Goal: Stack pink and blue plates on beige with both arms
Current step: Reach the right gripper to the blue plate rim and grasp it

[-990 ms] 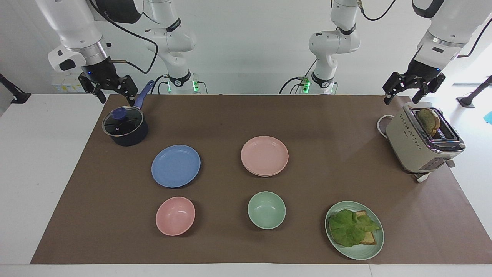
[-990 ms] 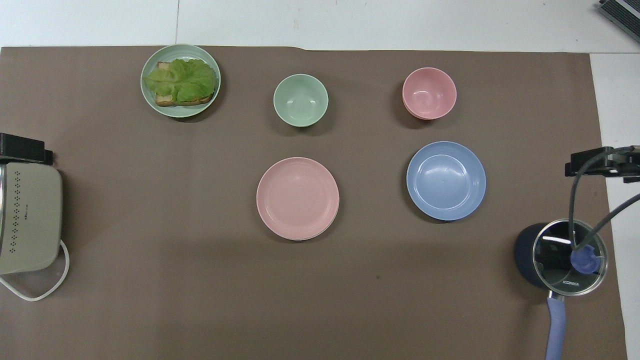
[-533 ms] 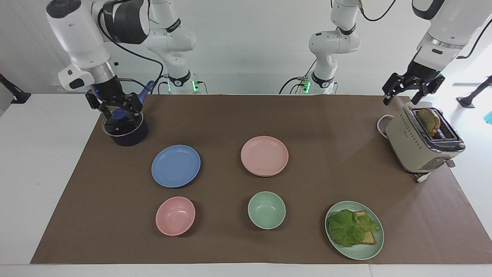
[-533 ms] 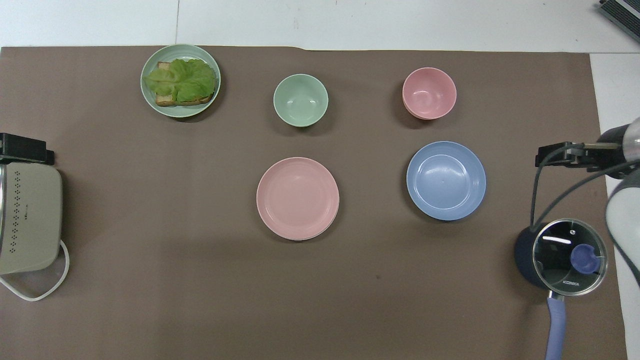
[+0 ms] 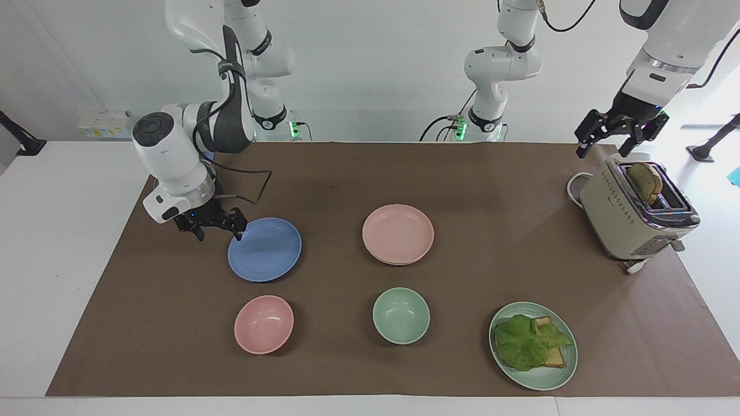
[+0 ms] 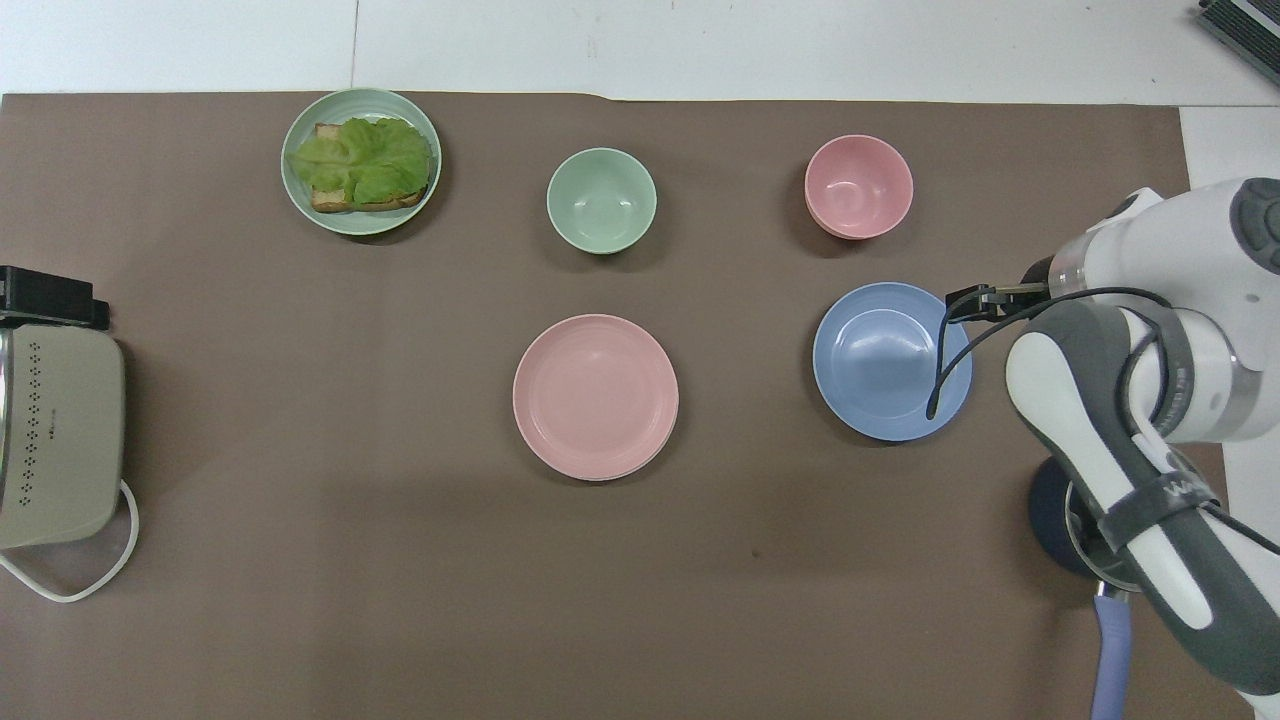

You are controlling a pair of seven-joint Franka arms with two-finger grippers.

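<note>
Right claw (image 5: 213, 226) spread at the blue plate's (image 5: 265, 249) rim; left claw (image 5: 620, 134) spread over the toaster (image 5: 630, 222).

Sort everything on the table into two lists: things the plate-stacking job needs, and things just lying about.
Job: blue plate, pink plate, right gripper at the blue plate's edge, left gripper waiting near the toaster.
Lying about: pink bowl, green bowl, green plate with lettuce and bread, toaster, saucepan.
</note>
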